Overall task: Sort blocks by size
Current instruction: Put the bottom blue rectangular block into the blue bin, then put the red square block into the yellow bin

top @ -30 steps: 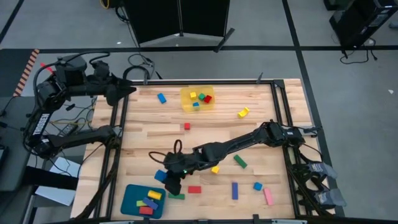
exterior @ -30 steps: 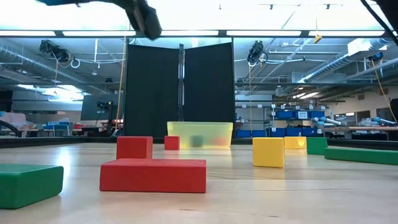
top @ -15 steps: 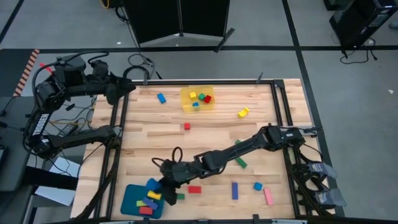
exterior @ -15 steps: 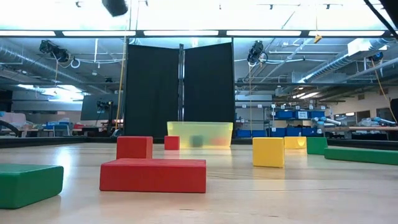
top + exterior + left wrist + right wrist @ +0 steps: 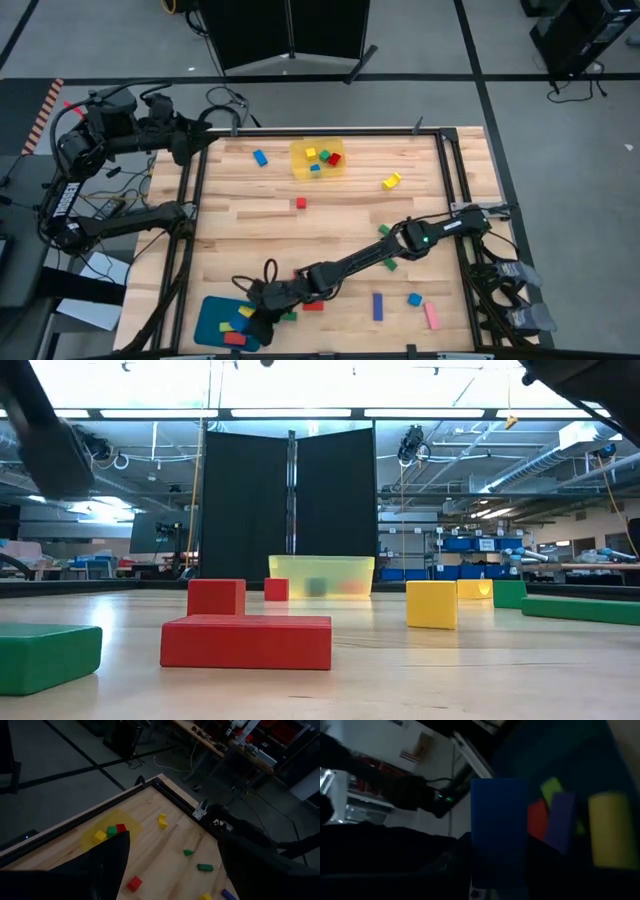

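The right gripper [image 5: 256, 322] is now located over the teal tray [image 5: 212, 312] at the near left corner of the bench [image 5: 330, 210]; half a second earlier it was at the tray's far right edge, and a second earlier it was just off the tray's far right corner. The right arm is now stretched lower and farther left across the bench.

In the right wrist view, a blue block [image 5: 499, 832] is pinched between the right fingers and is held above the tray, where a red block [image 5: 537, 820], a purple block [image 5: 562, 820] and yellow blocks [image 5: 607, 827] are already lying.

Just beside the tray, a green block [image 5: 288, 316] and a red bar [image 5: 313, 305] are lying on the wood. Farther right along the near edge, a blue bar [image 5: 378, 306], a small blue block [image 5: 414, 299] and a pink bar [image 5: 431, 316] are seen. A green bar [image 5: 388, 263] is partly covered by the right arm.

At mid-bench a small red cube [image 5: 300, 203] is lying alone. Beyond it, a yellow block [image 5: 391, 181], a blue block [image 5: 260, 158] and the translucent yellow tray [image 5: 299, 161], containing several small cubes, are placed.

The left gripper [image 5: 200, 140] is parked at the far left corner, off the wood, with its fingers spread and nothing held.
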Robot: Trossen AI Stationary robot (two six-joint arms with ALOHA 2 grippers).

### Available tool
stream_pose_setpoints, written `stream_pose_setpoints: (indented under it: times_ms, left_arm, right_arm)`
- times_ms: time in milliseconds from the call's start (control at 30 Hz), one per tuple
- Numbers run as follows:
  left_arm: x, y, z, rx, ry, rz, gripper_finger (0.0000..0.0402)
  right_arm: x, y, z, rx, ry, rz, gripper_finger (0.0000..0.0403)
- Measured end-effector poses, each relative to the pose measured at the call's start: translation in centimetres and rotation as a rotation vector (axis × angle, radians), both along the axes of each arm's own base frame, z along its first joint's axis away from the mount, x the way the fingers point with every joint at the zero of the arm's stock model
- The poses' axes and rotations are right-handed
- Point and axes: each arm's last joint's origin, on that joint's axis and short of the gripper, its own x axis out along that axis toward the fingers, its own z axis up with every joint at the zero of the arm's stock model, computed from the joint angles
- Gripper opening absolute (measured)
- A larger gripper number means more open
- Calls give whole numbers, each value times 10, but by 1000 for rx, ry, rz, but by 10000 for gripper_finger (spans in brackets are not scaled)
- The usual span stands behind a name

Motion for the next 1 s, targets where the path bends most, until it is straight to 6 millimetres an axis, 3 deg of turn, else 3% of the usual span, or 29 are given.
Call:
stream_pose_setpoints:
  times_ms: [233,433,533,633,733,867,1000]
  left_arm:
    - [0,0,0,0,1,2,309]
    - [0,0,0,-2,3,3,309]
    - [2,2,-3,-26,25,5,309]
    - [5,5,-10,-82,87,6,309]
    - [14,13,-19,-156,176,6,309]
    - [34,31,-32,-205,270,0,309]
    - [60,56,-54,-236,397,22,309]
  right_arm:
    - [0,0,4,4,7,-6,153]
    - [1,-4,10,2,-4,-6,316]
    - [1,-6,13,-14,-19,-27,353]
    - [0,-10,21,-127,-56,-118,354]
    - [-11,-17,49,-293,-63,-220,332]
    - [-35,-31,91,-533,-5,-352,286]
    - [-66,-50,118,-770,132,-445,248]
